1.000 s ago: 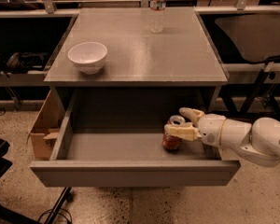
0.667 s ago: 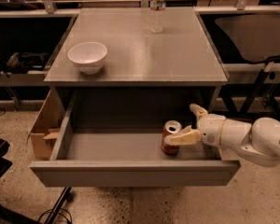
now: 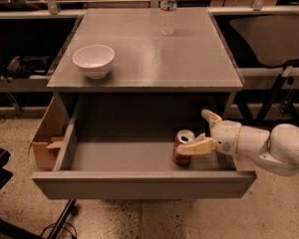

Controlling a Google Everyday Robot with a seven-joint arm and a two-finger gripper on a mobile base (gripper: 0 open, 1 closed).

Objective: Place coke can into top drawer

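From my seat I see the top drawer pulled fully out of the grey cabinet. The coke can stands upright on the drawer floor, toward the right end, with its silver top and tab facing up.

The gripper reaches in over the drawer's right wall. Its fingers are spread wide and are not clamped on anything. The near finger lies across the upper part of the can from my angle and hides a band of its red side. I cannot tell whether it touches the can or only passes in front of it. The far finger points up and back, clear of the can.

The white arm runs off the right edge, so I see nothing past its rounded forearm. It also covers the drawer's right rear corner.

On the cabinet top a white bowl sits near the left front. A clear water bottle stands at the back edge, its cap cut off by the top of the view.

A brown cardboard box stands just left of the drawer, partly hidden behind the drawer's side wall. The space under the cabinet top, behind the drawer, is too dark to make out.
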